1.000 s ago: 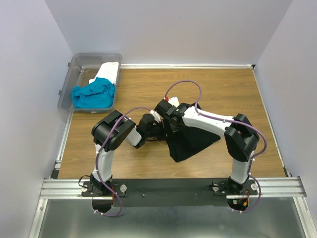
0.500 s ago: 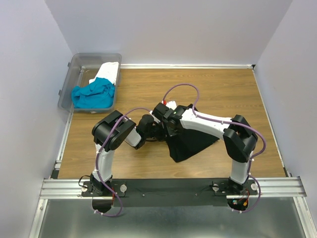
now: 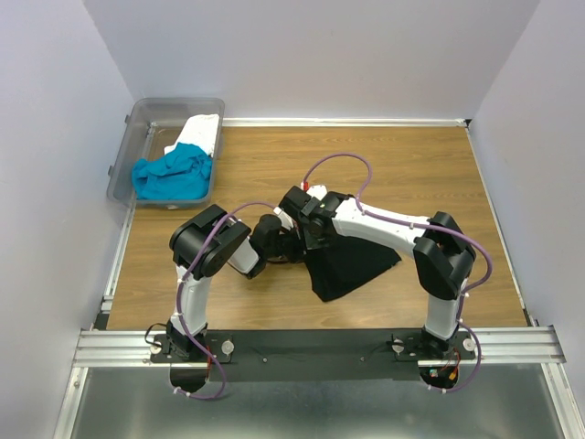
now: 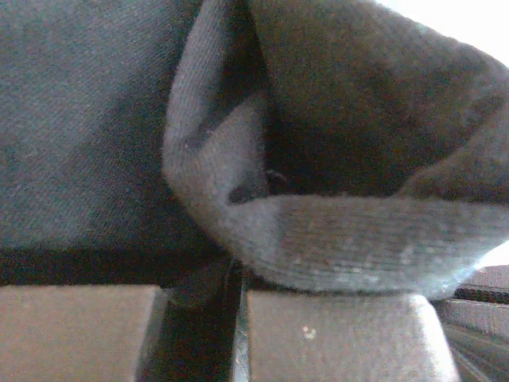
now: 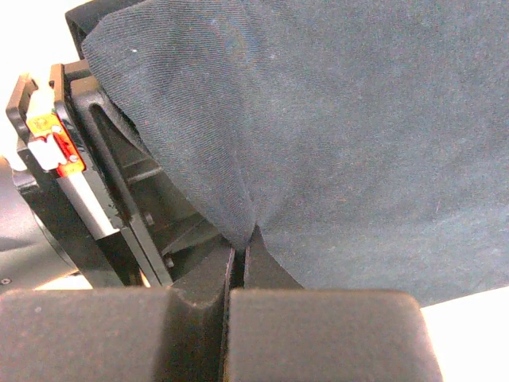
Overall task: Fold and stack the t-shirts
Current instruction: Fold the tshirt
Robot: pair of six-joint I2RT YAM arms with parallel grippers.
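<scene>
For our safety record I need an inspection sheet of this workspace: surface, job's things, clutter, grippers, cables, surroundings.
Surface: wooden table, nothing spilled.
Job's things: black t-shirt bunched at the centre; turquoise t-shirt and white t-shirt crumpled in the clear plastic bin.
Clutter: nothing seen besides that bin, at the far left corner.
Grippers: left gripper, jaws shut on a black t-shirt fold; right gripper, jaws shut on the same shirt.
Cables: purple cables loop along both arms; no snag seen.
Surroundings: plain walls on three sides; metal rail at the near edge.
</scene>
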